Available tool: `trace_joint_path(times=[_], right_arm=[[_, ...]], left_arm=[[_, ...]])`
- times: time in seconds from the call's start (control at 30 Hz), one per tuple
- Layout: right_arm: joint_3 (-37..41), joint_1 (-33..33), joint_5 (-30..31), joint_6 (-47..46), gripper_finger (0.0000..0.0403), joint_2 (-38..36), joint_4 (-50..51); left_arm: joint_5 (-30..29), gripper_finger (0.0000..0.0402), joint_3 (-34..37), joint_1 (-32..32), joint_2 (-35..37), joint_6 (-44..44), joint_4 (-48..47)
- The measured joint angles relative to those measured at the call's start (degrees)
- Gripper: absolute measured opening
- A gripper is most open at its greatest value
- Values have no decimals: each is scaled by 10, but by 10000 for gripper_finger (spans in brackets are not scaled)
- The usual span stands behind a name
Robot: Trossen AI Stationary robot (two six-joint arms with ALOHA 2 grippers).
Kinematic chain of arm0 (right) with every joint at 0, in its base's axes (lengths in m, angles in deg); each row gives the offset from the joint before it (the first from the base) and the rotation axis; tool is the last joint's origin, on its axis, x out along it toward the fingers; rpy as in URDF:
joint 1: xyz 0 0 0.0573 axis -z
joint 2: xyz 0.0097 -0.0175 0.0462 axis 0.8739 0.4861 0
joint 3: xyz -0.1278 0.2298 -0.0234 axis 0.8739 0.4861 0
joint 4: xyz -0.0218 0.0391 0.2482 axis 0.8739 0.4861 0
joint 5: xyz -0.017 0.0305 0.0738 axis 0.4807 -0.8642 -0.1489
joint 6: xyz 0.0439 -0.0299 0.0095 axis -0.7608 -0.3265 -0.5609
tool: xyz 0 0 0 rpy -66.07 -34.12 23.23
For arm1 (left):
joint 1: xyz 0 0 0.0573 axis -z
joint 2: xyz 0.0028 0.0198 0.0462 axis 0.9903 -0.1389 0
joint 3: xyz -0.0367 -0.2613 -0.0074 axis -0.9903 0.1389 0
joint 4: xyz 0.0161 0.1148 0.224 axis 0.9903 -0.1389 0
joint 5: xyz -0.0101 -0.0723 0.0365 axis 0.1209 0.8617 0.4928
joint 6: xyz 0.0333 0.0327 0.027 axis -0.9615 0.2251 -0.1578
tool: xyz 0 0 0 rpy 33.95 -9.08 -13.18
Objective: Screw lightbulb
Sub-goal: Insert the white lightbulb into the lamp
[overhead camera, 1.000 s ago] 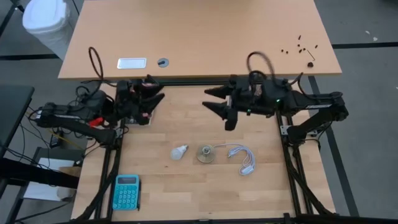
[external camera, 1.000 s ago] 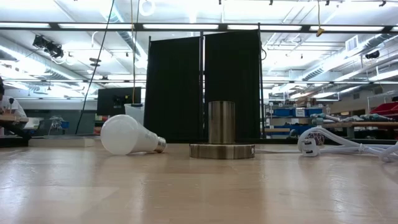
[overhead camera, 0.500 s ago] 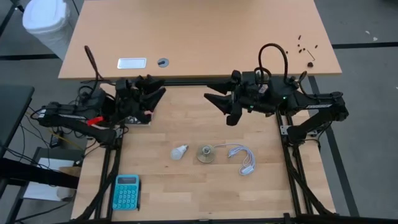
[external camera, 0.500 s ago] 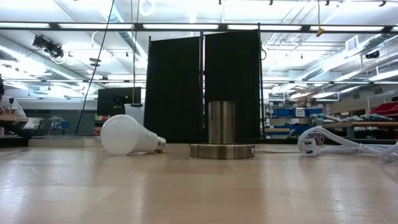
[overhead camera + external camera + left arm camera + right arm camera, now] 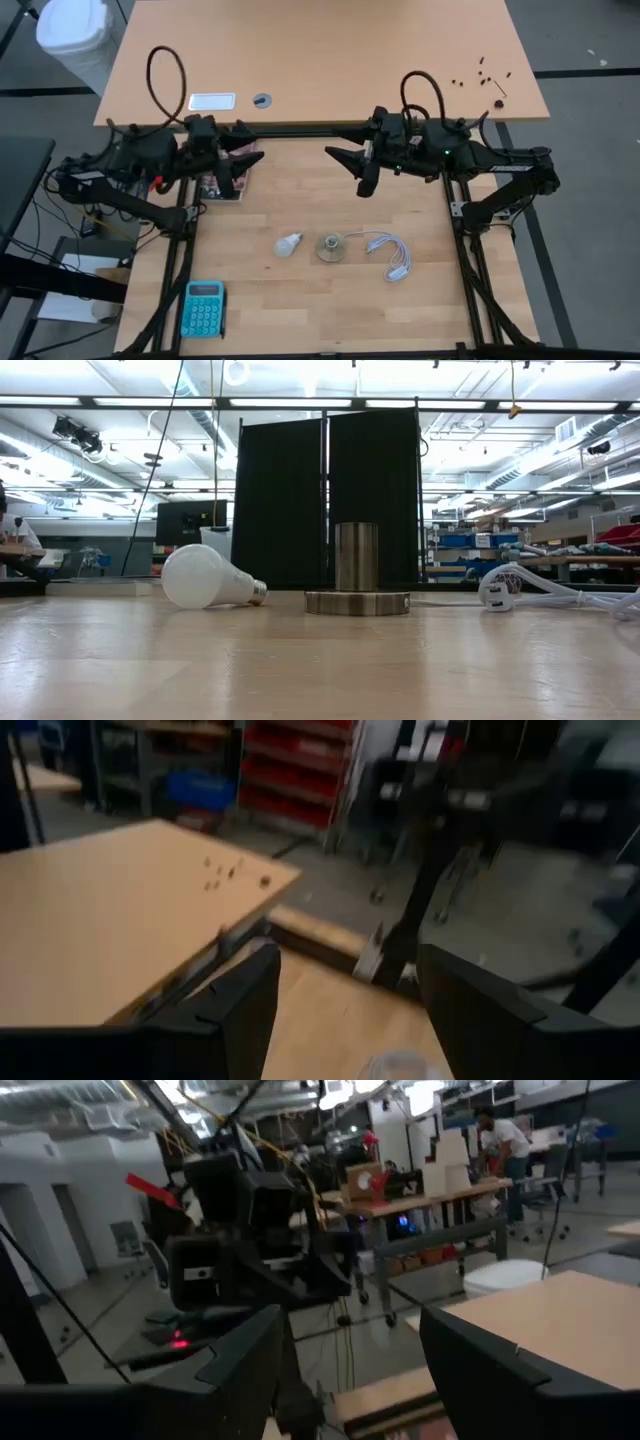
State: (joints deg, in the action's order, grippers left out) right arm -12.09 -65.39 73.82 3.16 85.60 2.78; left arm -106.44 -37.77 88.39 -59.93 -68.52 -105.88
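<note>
The white lightbulb point(image 5: 289, 243) point(image 5: 205, 577) lies on its side on the wooden table, its silvery screw base pointing toward the round metal socket point(image 5: 331, 247) point(image 5: 357, 570) just beside it. The socket stands upright on its flat disc base. My left gripper point(image 5: 245, 160) point(image 5: 345, 1020) hovers open, high over the table's far left part, nothing between its fingers. My right gripper point(image 5: 352, 168) point(image 5: 350, 1380) hovers open over the far middle, facing the left one, also empty. Both are well above the bulb and farther back.
The socket's white cable point(image 5: 390, 252) point(image 5: 530, 588) lies coiled to the socket's right. A blue calculator point(image 5: 204, 308) sits at the near left corner. A larger desk point(image 5: 320, 60) adjoins the far edge. Bare tabletop surrounds the bulb and socket.
My left gripper has tipped up from pointing downward to nearly level, now reaching toward the table's right. It stays open. The bulb, socket and cable have not moved.
</note>
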Motion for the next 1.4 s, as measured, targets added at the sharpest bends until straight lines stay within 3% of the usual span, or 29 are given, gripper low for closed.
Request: trace_joint_path(times=[0.4, 0.57, 0.77, 1.03, 1.23, 1.4], right_arm=[[0, 25, -33, -80, 213, 0, 234], [0, 26, -30, -98, 210, 7, 291], [1, 26, -29, -92, 228, 37, 323], [1, 27, -33, -90, 265, 61, 365], [1, 22, -33, -94, 277, 61, 392], [19, 15, -33, -94, 274, 61, 393]], left_arm=[[17, 241, -2, 5, -14, 115, -180], [29, 241, -1, 20, -33, 129, -281], [85, 241, 3, 20, -88, 129, -357], [158, 241, 81, 40, -140, 130, -308], [100, 241, 168, 98, -102, 163, -174], [67, 241, 240, 125, -68, 240, -128]])
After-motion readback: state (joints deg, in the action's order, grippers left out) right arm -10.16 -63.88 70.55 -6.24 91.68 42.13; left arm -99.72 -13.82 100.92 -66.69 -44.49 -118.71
